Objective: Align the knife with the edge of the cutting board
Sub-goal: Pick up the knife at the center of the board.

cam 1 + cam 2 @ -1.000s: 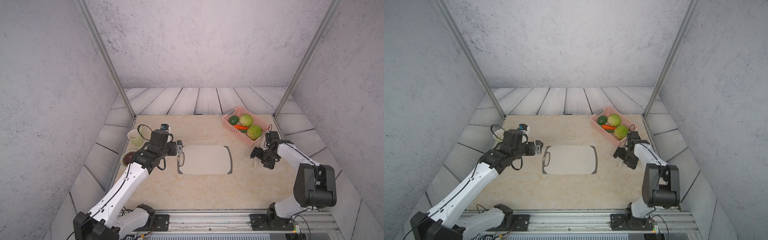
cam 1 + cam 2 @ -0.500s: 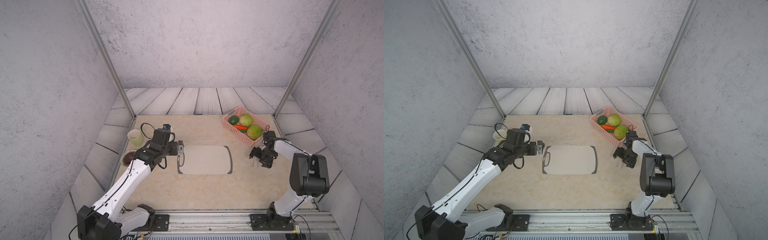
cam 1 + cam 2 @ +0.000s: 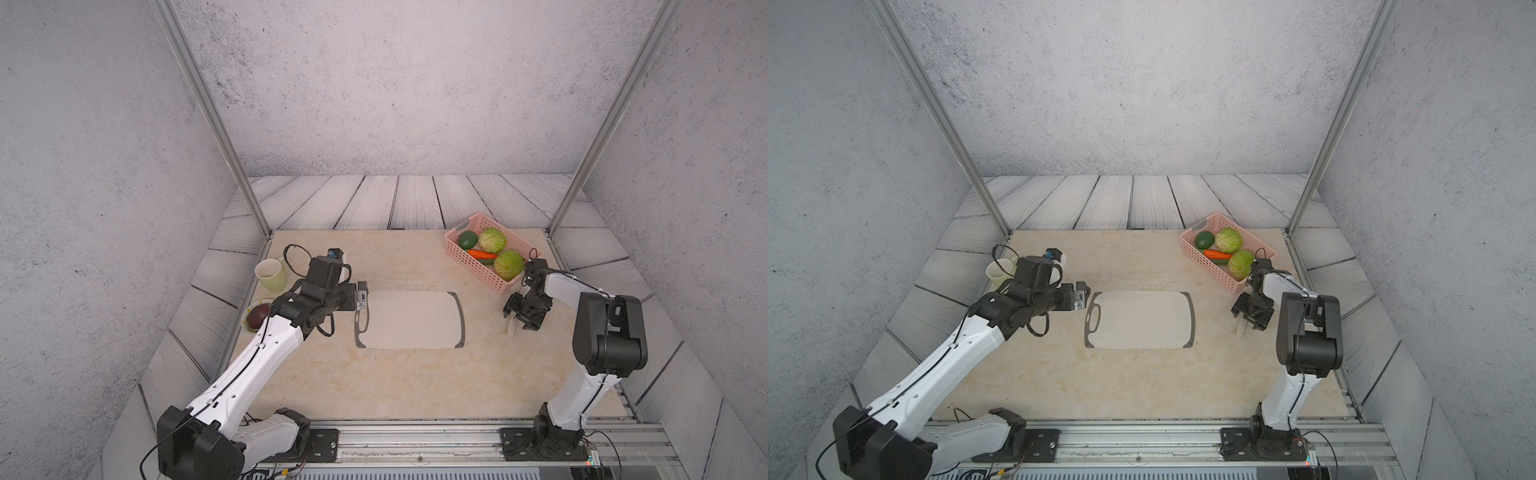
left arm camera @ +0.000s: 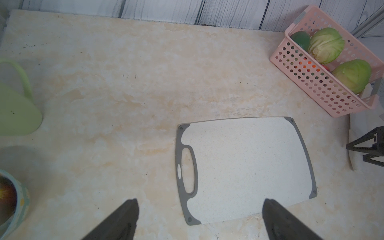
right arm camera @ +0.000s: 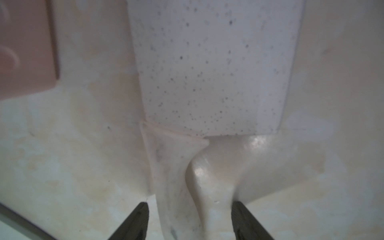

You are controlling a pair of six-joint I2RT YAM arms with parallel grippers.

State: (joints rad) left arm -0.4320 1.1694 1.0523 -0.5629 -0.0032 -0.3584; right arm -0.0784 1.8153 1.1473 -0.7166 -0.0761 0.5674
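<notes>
Knife [image 5: 212,68]: cream and speckled, it lies flat on the marble-look tabletop [image 3: 374,395]. In both top views it sits right of centre, well apart from the cutting board [image 3: 411,320], and only its pale handle end shows below the gripper. In the right-wrist view the broad blade fills the upper centre and the glossy handle runs down to the lower edge.

Right gripper [image 5: 189,207]: low over the handle, jaws half-closed and straddling it. One finger is about touching; a sliver of table shows beside the other. No firm pinch is visible.

Cutting board: centre of frame, flat and bare, with dark grey trims at both ends and the handle slot at its left end.

Left gripper [image 3: 362,297]: jaws wide and empty, held above the table just beside the slotted end, left of centre.

Bowl [image 3: 244,322] with a dark fruit [image 3: 258,316], and a pale green mug [image 3: 270,274]: left edge of the tabletop.

Pink basket [image 3: 469,266]: upper right of the tabletop, holding two cabbages [image 3: 492,239], a carrot [image 3: 482,254] and a dark green fruit [image 3: 468,240]. Its near corner stands close to the knife.

Step in hand, as judged: securing the handle. The next move calls for finishing the closure. The knife should then be carried or slid leftward in the frame. Its blade's long side should be set parallel with, and against, the board's right-hand trim, without knocking the basket.
</notes>
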